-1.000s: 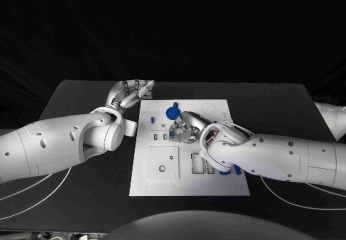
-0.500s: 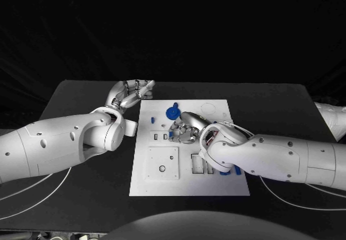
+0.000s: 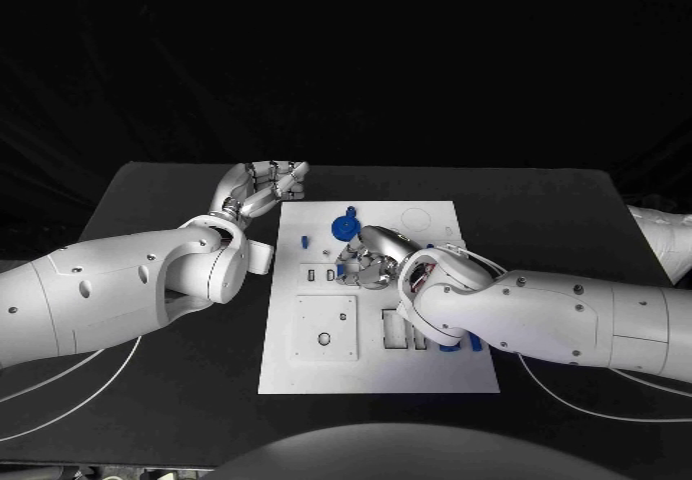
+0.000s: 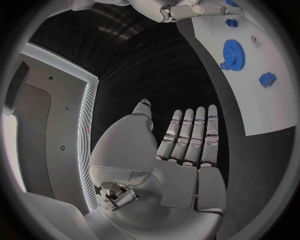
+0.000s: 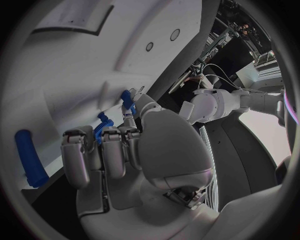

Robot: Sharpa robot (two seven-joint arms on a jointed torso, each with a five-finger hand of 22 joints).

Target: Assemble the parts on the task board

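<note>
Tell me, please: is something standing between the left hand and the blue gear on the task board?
Nothing visible does. The left hand is open over the black table, beside the board's far corner. Bare table and white task board lie between it and the blue gear.

The left hand (image 4: 169,165) lies open over the black table (image 4: 144,70), its fingers (image 4: 190,137) straight and side by side, the thumb set a little apart, with nothing in its grasp. Beyond the fingertips sits the white task board (image 4: 262,105), whose near corner comes close to the outermost finger. On the board a blue gear (image 4: 233,51) lies flat, with a small blue part (image 4: 267,79) near it toward the board's edge and another small blue piece (image 4: 230,22) farther off. The right hand (image 4: 190,10) is held above the middle of the board, fingers curled.
</note>
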